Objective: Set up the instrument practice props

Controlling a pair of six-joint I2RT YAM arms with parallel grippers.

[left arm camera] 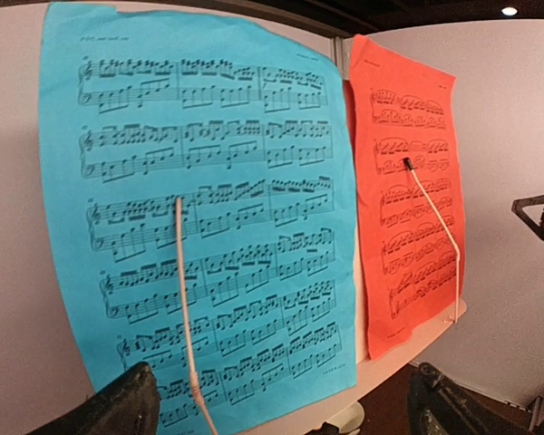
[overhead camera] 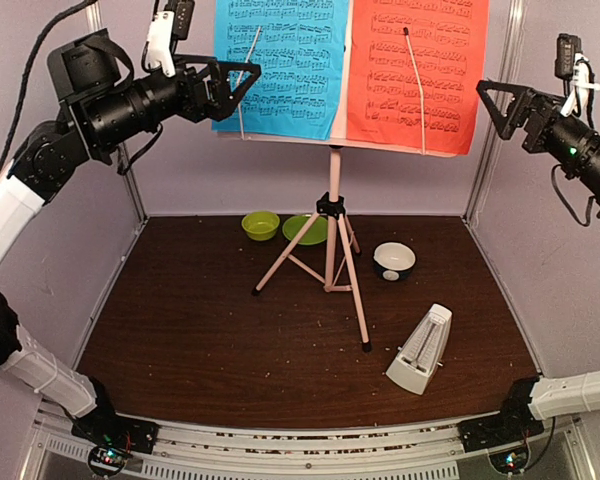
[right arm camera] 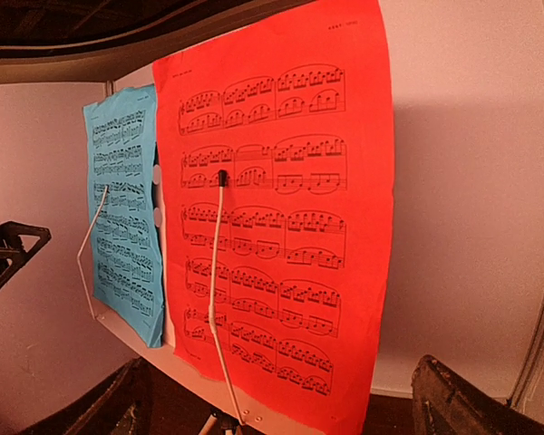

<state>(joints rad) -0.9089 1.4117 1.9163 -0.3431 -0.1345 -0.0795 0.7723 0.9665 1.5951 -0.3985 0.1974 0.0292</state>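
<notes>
Both my left gripper (overhead camera: 237, 88) and right gripper (overhead camera: 496, 106) hang spread and empty, flanking the music stand (overhead camera: 332, 225) at 12 o'clock. Its wire arms (overhead camera: 414, 85) pin the blue sheet (overhead camera: 285, 60) and red sheet (overhead camera: 440, 70) flat for reading. The metronome (overhead camera: 421, 350) sits on the worktop (overhead camera: 190, 320) at 5 o'clock, clear of the stand's legs.

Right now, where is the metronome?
Top view: the metronome sits on the table's front right, beside the music stand's nearest foot, white-and-dark bowl behind it.
</notes>
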